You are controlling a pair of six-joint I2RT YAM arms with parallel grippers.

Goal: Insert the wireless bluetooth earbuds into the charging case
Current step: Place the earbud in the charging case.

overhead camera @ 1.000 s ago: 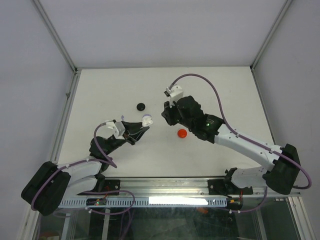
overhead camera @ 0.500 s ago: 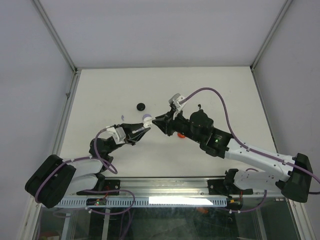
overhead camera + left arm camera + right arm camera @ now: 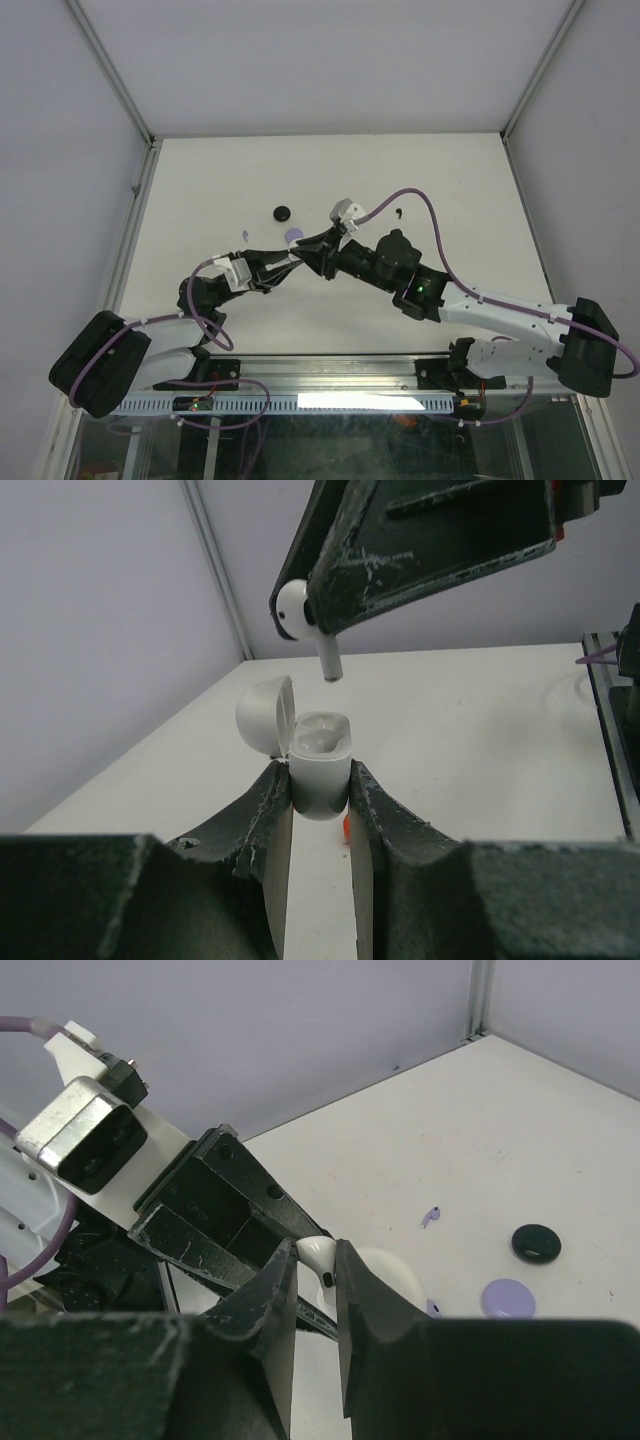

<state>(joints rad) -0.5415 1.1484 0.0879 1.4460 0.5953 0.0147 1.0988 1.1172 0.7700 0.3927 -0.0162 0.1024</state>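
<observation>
My left gripper (image 3: 320,770) is shut on a white charging case (image 3: 322,780), held upright with its lid (image 3: 262,714) hinged open to the left. Directly above it, my right gripper (image 3: 317,1255) is shut on a white earbud (image 3: 294,610). The bud's stem (image 3: 328,664) points down, a short gap above the case's open sockets. In the top view the two grippers (image 3: 297,258) (image 3: 313,251) meet tip to tip near the table's middle. Two purple earbuds (image 3: 431,1216) (image 3: 432,1307) lie loose on the table. A black earbud (image 3: 400,212) lies further right.
A black round case (image 3: 283,212) and a purple round case (image 3: 291,236) lie just behind the grippers. A bit of a red thing (image 3: 346,828) shows on the table below the held case. Metal frame posts and grey walls bound the white table (image 3: 450,170).
My right arm swung left and rose, bringing the white earbud from the table's middle to just above the open case. The left gripper shifted slightly and kept its hold.
</observation>
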